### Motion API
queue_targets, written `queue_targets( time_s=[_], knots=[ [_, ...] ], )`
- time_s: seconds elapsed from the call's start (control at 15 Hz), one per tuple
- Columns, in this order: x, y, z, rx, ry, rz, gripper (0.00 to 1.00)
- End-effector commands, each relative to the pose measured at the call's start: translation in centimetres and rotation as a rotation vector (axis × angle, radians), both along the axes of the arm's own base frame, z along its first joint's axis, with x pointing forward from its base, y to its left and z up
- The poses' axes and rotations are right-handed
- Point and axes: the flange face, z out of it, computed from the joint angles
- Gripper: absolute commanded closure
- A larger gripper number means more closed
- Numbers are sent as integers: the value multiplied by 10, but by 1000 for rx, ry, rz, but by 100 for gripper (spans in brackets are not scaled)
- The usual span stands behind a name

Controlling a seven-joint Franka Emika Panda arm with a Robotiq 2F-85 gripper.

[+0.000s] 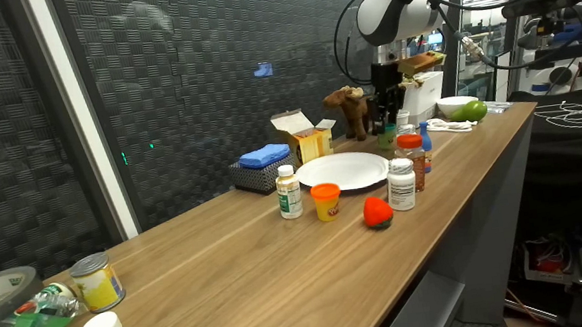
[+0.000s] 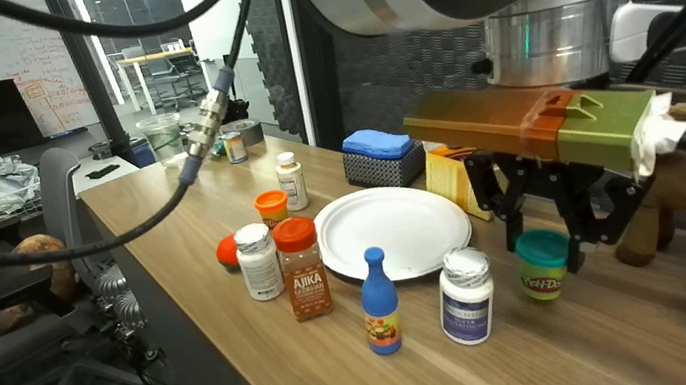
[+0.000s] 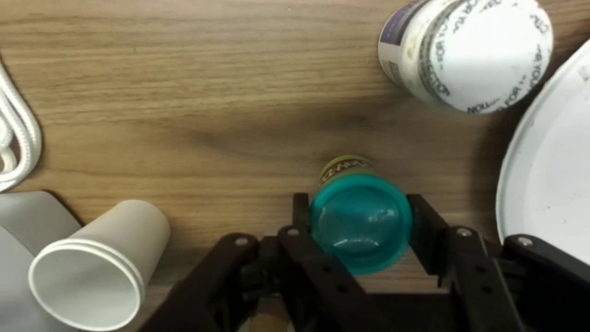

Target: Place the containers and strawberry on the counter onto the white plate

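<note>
My gripper (image 3: 358, 205) is shut on the teal-lidded tub (image 2: 540, 279), one finger against each side of its lid; the tub stands upright on the wooden counter (image 1: 239, 286). Close by lies the bare white plate (image 2: 392, 232). Around the plate stand a purple-labelled white jar (image 2: 467, 309), a blue bottle (image 2: 379, 305), a red-lidded spice jar (image 2: 305, 278), another white jar (image 1: 401, 186), an orange-lidded tub (image 1: 327, 206) and a white-capped bottle (image 1: 289, 194). The red strawberry (image 1: 377, 211) sits near the counter's front edge, partly hidden in an exterior view.
Beside the gripper are a brown plush moose (image 1: 354, 111) and a white paper cup (image 3: 110, 258). Behind the plate stand an opened yellow box (image 1: 313, 141) and a tissue box (image 2: 384, 163) topped by a blue cloth. White cord (image 3: 16, 133) lies farther along the counter.
</note>
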Motion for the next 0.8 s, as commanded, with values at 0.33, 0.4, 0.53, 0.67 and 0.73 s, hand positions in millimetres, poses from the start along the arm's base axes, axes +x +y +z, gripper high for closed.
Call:
queue_targets(
  time_s=[0.33, 0.4, 0.53, 0.67, 0.73],
  knots=[
    [16, 82, 61, -11, -38, 127, 71],
    [18, 96, 59, -2, -27, 148, 71],
    [21, 122, 47, 15, 5, 191, 71],
    [27, 146, 31, 7, 20, 231, 71],
    [29, 156, 22, 6, 25, 252, 71]
  ],
)
